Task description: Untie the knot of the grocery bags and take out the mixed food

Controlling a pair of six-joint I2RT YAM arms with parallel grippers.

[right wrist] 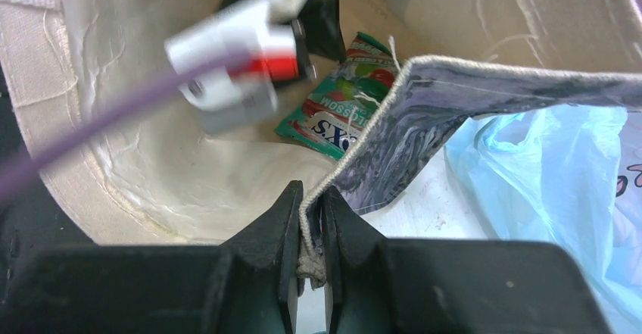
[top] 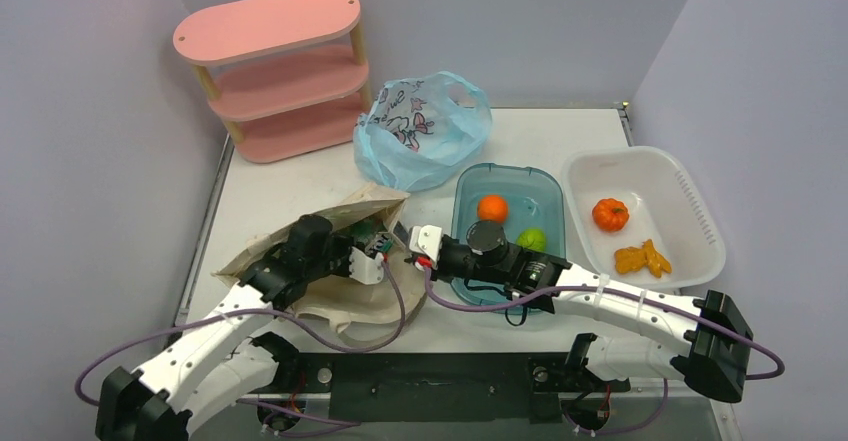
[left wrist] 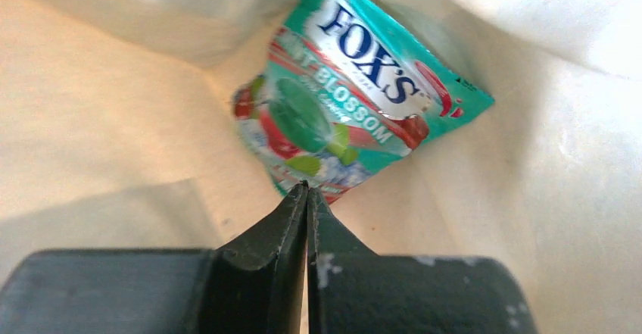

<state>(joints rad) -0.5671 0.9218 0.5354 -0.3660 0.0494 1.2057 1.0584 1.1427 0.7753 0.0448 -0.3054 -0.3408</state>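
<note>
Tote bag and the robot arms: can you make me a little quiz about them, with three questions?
1. True or false: the orange lies in the tub.
2. What does the right gripper clamp? A the tote rim, B the blue bag, C the shelf.
3. Fill in: the left gripper points at the ____ inside the tote.
Key: 1 true; 2 A; 3 packet.

Both arms stretch forward, angling inward, wrists nearly meeting; left claw (left wrist: 306, 191) pressed fully closed, right claw (right wrist: 310, 198) pinched narrow.
</note>
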